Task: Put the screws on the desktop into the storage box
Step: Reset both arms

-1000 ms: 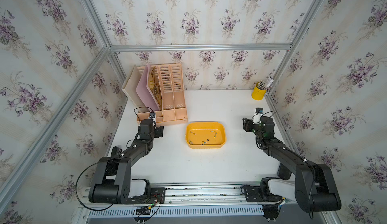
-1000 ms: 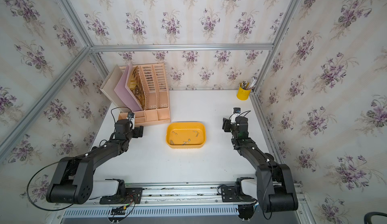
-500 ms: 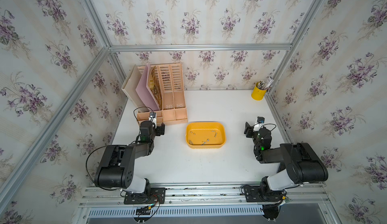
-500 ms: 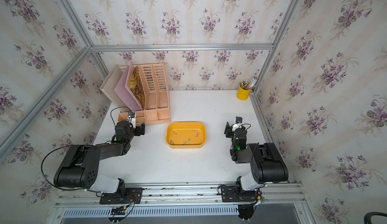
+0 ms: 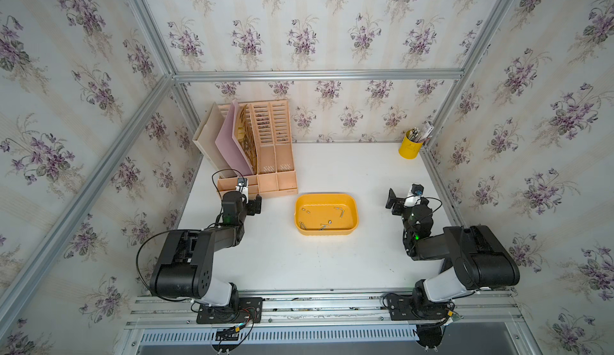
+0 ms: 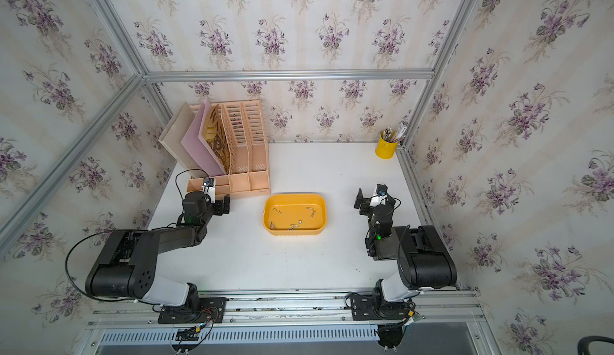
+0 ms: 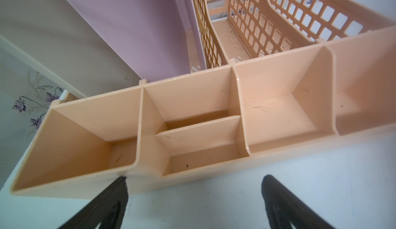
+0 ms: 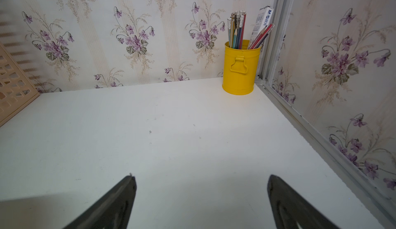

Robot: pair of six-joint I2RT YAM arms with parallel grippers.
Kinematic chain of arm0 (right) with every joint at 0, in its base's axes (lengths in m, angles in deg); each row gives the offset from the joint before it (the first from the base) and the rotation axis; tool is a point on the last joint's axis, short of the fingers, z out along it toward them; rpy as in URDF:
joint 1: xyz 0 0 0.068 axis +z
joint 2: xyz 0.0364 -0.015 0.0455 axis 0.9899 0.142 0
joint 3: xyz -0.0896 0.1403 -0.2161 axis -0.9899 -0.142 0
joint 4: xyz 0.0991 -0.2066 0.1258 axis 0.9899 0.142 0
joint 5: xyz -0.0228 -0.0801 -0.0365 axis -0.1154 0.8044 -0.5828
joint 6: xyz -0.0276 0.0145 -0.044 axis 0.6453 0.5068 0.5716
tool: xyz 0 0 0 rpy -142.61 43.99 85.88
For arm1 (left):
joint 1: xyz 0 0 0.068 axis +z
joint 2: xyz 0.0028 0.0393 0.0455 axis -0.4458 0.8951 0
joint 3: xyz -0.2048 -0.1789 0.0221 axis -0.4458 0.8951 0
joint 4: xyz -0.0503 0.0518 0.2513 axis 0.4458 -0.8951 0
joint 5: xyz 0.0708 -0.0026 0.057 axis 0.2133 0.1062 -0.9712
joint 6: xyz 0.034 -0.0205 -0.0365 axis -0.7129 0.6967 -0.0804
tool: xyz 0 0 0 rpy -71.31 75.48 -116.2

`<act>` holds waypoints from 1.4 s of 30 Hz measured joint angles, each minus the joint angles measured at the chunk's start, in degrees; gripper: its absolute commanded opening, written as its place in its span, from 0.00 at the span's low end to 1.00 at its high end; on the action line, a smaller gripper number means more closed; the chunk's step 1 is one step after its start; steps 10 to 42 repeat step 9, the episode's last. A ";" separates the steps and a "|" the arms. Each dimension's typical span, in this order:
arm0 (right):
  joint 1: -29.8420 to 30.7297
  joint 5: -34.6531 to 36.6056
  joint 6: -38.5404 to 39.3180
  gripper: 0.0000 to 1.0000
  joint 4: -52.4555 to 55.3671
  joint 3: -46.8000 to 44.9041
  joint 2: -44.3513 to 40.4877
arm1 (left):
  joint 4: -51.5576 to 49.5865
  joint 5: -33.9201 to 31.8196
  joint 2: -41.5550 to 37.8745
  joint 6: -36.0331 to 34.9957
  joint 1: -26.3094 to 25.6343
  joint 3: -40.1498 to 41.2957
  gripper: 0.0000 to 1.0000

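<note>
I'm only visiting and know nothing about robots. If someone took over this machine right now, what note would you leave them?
Left gripper: open, empty, beside the front trays of the file organizer.
Right gripper: open, empty, above bare desktop, facing the corner with the pen cup.
Screws: several lie inside the storage box, mid-desktop.
Done: every screw I can make out is in the box.
Left: probably nothing. No screw shows on the desktop, though a few specks in the right wrist view are too small to identify; check under the arms.

Yellow-orange storage box point(image 5: 332, 231), white desktop point(image 5: 299, 263) — violet-flowered wallpaper point(image 5: 299, 21)
</note>
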 measured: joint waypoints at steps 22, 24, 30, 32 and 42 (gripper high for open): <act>-0.02 0.00 0.00 1.00 -0.22 0.13 0.11 | 0.00 0.02 0.00 0.00 0.00 0.00 0.99; -0.02 0.00 0.00 1.00 -0.22 0.13 0.11 | 0.00 0.02 0.00 0.00 0.00 0.00 0.99; -0.02 0.00 0.00 1.00 -0.22 0.13 0.11 | 0.00 0.02 0.00 0.00 0.00 0.00 0.99; -0.02 0.00 0.00 1.00 -0.22 0.13 0.11 | 0.00 0.02 0.00 0.00 0.00 0.00 0.99; -0.02 0.00 0.00 1.00 -0.22 0.13 0.11 | 0.00 0.02 0.00 0.00 0.00 0.00 0.99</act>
